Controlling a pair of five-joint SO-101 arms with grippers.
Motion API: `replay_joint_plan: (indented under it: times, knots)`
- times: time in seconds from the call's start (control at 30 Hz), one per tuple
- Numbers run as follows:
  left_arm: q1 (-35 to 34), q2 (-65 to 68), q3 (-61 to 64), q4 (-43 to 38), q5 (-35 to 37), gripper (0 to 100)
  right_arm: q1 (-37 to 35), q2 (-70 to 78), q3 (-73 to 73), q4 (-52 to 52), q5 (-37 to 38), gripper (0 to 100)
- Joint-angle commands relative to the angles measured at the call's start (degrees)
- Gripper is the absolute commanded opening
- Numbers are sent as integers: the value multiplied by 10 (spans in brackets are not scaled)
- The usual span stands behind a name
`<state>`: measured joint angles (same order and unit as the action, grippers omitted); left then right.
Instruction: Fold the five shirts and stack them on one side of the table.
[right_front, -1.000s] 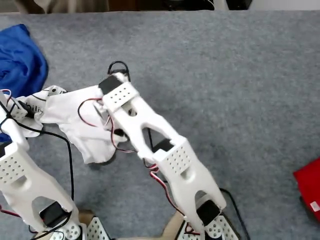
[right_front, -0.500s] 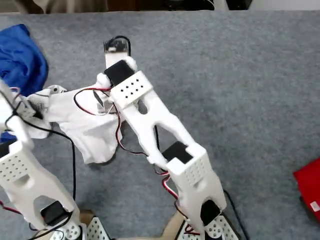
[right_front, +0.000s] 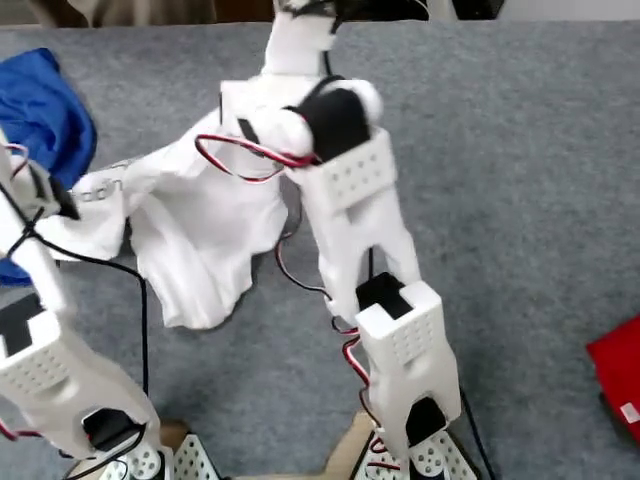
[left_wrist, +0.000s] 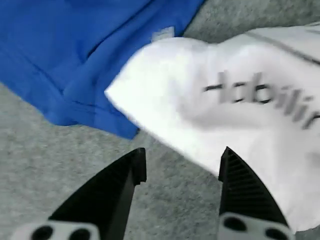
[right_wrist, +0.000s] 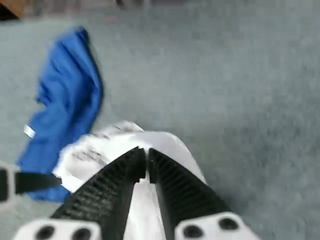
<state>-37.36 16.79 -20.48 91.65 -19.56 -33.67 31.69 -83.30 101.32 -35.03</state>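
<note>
Over the last second the right arm has swung up from low over the left-centre of the table (right_front: 520, 200) and out toward the far edge, and the white shirt (right_front: 200, 230) has gone with it. What was a crumpled heap is now drawn out into a drape, high at the far end and sagging to the table nearer the arms. The right gripper (right_wrist: 146, 151) has its jaws pressed almost together with white cloth pinched at the tips, so it appears to be carrying that raised end. The left arm has lifted a little off the table. The left gripper (left_wrist: 183, 150) sits at the left end of the shirt with its jaws spread wide, the cloth lying just past the tips rather than clamped between them. The blue shirt (right_front: 40, 110) has stayed bunched at the far left, just beside the white one, and a red thing (right_front: 620, 375) lies at the near right edge. The lift reads as spreading the white shirt out before any fold. With only one end held, the left side could drag or bunch unless the left jaws close on it.
</note>
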Motion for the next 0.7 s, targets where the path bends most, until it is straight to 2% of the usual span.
replay_joint_plan:
  times: [0.0, 0.23, 0.5, 0.67]
  knots:
    - [-48, -47, -30, 8, -35, 247, 9, -61, -113, -1, 8, 4]
    - [-114, -64, -25, 10, -101, 247, 29, -157, -120, -28, 21, 4]
    - [-86, -58, -18, 53, -112, 243, 37, -236, -111, -194, 21, 4]
    - [-53, -60, 35, 53, -112, 243, -25, -209, -72, -254, 33, 4]
